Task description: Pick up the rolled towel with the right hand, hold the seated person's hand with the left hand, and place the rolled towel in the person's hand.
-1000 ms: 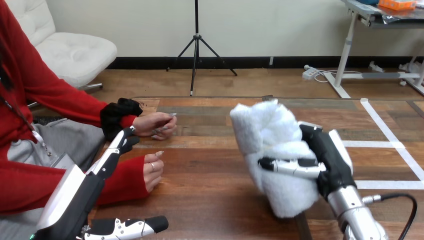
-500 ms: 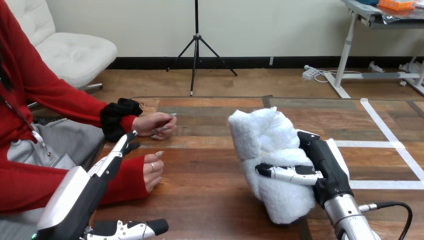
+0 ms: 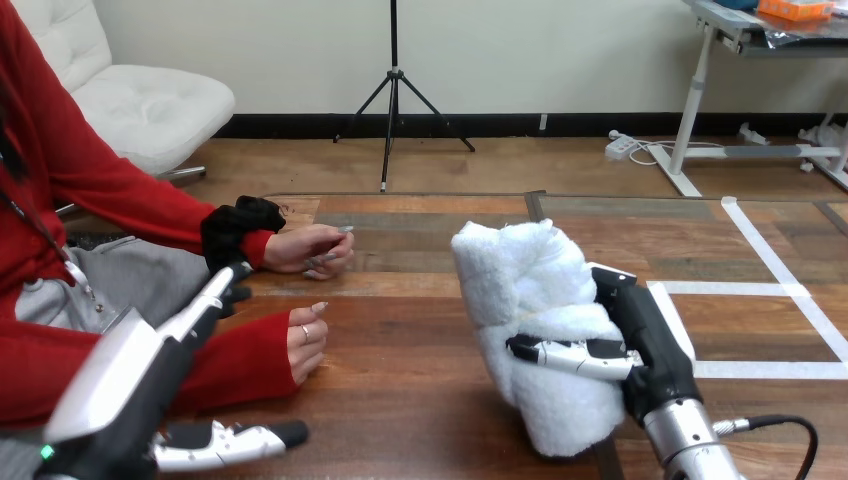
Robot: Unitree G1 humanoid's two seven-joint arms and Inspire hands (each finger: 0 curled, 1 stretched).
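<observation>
Towel (image 3: pixel 530 320) in transit: clasped in my right robot hand (image 3: pixel 645 340), thumb across its front, it has edged left above the worktop (image 3: pixel 420 400) but is still well apart from the person's nearer hand (image 3: pixel 305 340) and farther hand (image 3: pixel 312 250), both curled. My left robot hand (image 3: pixel 190 320), fingers straight and empty, has dipped lower beside them, so the handhold is still undone. My right fingers hide behind the roll. I cannot tell whether my left fingertips touch the sleeve.

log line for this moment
right hand: shut on rolled towel | left hand: open, apart from person's near hand | towel: not yet handed over
</observation>
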